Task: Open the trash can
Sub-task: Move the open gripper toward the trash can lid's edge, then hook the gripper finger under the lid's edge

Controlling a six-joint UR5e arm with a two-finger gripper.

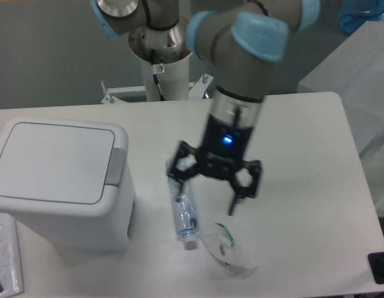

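The trash can is a large white boxy bin at the left of the table. Its flat lid is closed, and a grey push-button tab sits on the lid's right edge. My gripper hangs over the middle of the table, well to the right of the bin and apart from it. Its two black fingers are spread open with nothing between them. The left finger is above the top end of a clear plastic bottle.
The clear bottle lies on the table pointing toward the front edge. A crumpled clear wrapper with green print lies just right of it. A clear packet sits at the front left corner. A black object is at the far right edge.
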